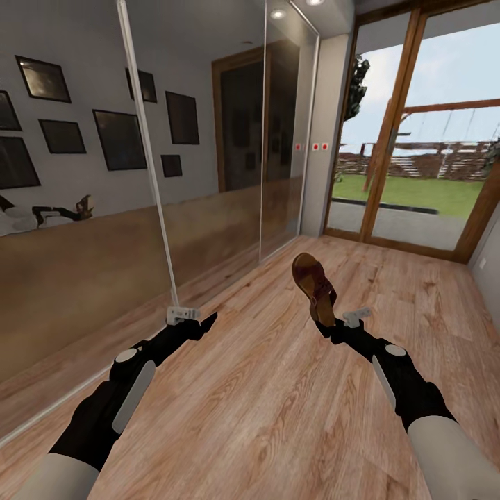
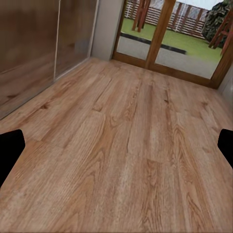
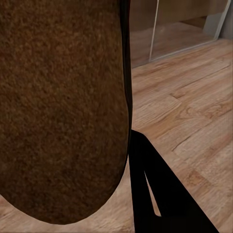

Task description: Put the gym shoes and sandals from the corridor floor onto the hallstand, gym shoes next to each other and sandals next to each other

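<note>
My right gripper [image 1: 326, 321] is shut on one dark brown sandal [image 1: 314, 281] and holds it upright above the wood-plank corridor floor [image 1: 278, 396]. In the right wrist view its dark brown sole [image 3: 63, 107] is very close, with one black finger [image 3: 158, 194] beside it. My left gripper [image 1: 207, 321] is held well above the floor at the left. It is open and holds nothing, its fingertips [image 2: 9, 148] wide apart over bare planks [image 2: 121, 136]. The gym shoes, the other sandal and the hallstand are out of view.
Mirrored sliding doors [image 1: 104, 229] run along the left side. Wood-framed glass doors [image 1: 417, 153] to a garden close the corridor's far end. A grey wall [image 1: 489, 271] borders the right.
</note>
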You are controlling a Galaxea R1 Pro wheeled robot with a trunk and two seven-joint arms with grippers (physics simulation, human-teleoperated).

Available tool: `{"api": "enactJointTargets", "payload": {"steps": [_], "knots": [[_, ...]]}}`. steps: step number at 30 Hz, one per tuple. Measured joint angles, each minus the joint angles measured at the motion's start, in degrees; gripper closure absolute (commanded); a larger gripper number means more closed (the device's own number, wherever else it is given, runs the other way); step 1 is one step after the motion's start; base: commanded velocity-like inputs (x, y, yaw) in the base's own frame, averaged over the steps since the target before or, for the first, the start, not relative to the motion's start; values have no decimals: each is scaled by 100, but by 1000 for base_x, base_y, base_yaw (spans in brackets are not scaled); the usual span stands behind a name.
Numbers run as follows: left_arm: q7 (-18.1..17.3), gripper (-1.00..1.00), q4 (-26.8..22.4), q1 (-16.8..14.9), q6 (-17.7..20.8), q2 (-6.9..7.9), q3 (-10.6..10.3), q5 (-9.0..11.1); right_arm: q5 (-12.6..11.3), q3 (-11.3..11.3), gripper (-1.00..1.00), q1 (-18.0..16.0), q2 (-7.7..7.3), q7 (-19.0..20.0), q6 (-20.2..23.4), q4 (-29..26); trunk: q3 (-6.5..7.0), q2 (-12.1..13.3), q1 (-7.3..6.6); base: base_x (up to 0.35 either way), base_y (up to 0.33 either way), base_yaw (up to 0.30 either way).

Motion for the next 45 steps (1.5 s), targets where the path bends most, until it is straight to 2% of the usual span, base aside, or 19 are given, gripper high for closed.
{"api": "enactJointTargets", "payload": {"steps": [12, 22, 45], "knots": [[0, -100, 6, 0, 3, 0, 6, 10, 4, 1, 100, 1, 0, -4, -3, 2, 109, 0, 3, -133, 115, 0], [0, -100, 6, 1, 1, 0, 8, 10, 11, 0, 100, 0, 0, -5, -1, 1, 127, 0, 1, -188, 164, 9], [1, -100, 4, 2, 4, 1, 10, 8, 23, 3, 100, -1, 1, -5, -1, 4, 201, 0, 0, -5, 5, 258]]}}
